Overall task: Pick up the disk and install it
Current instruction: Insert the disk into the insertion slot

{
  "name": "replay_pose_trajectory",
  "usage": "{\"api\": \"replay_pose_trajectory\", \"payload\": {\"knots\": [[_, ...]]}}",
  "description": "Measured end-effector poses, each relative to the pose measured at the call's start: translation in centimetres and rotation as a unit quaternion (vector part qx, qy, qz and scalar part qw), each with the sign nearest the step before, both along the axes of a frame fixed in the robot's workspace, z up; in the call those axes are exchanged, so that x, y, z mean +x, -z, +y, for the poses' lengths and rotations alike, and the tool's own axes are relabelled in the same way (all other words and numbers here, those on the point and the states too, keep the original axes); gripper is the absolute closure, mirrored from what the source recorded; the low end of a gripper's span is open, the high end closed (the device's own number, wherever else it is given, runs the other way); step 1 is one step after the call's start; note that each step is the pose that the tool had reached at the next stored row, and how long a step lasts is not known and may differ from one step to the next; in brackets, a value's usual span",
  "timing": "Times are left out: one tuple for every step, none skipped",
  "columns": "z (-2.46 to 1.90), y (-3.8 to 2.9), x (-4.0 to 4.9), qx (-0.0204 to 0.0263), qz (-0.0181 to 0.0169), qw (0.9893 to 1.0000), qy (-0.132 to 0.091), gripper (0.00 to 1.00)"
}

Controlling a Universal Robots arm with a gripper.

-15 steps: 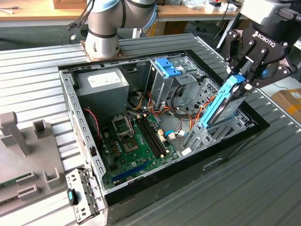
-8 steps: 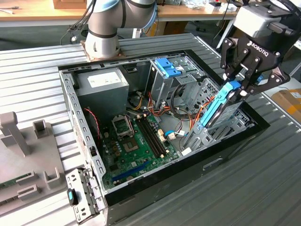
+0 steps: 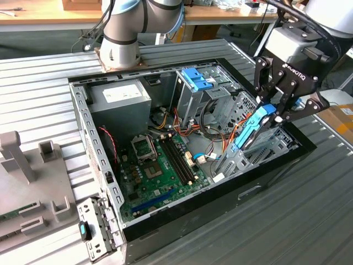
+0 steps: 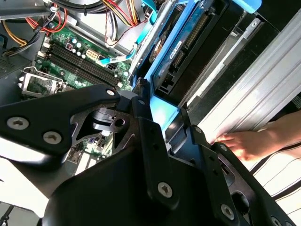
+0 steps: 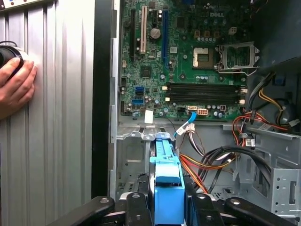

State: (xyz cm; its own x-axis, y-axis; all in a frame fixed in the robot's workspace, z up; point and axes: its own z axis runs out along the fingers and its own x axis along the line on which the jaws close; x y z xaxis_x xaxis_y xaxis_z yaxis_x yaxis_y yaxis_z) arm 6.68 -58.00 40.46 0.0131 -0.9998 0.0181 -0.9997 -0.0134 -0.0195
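We've got the gripper (image 3: 272, 114) clamped on the upper end of the disk (image 3: 249, 131). Its long axis slants steeply down from the jaws twd the drive bay (image 3: 238, 163), w/ the lower end at the bay and not lying flat yet.

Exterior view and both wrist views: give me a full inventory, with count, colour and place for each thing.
grey metal disk in light blue plastic carrier: one, tilted over the drive bay at the exterior view's right.
open black metal computer case: one, on the table.
green motherboard: one, case floor.
grey metal power supply: one, inside the case.
blue plastic latch: one, atop the metal cage.
ribbed grey metal table: one, under the case.
black gripper: one, shut on the disk.
person's hand: one, on the table beside the case.
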Motion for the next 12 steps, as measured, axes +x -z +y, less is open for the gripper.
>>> {"api": "replay_pose_trajectory", "payload": {"knots": [[-0.03, 0.27, 0.00, 0.0000, 0.0000, 1.0000, 0.000, 0.63], [-0.06, 0.47, 0.00, 0.0000, 0.0000, 1.0000, 0.001, 0.63], [-0.07, 0.62, 0.00, 0.0000, 0.0000, 1.0000, 0.001, 0.63], [-0.07, 0.70, 0.00, 0.0000, 0.0000, 1.0000, 0.001, 0.63], [-0.07, 0.70, 0.00, -0.0001, 0.0000, 1.0000, 0.001, 0.63], [-0.08, 0.70, 0.00, -0.0001, 0.0000, 1.0000, 0.001, 0.63], [-0.08, 0.71, 0.00, -0.0001, 0.0000, 1.0000, 0.001, 0.63], [-0.07, 0.72, 0.00, -0.0001, 0.0000, 1.0000, 0.001, 0.62], [-0.08, 0.73, 0.00, -0.0001, 0.0000, 1.0000, 0.001, 0.56], [-0.07, 0.73, 0.01, -0.0001, 0.0000, 1.0000, 0.001, 0.56], [-0.08, 0.73, 0.00, -0.0001, 0.0000, 1.0000, 0.001, 0.56], [-0.07, 0.74, 0.00, 0.0000, 0.0000, 1.0000, 0.001, 0.56]]}}
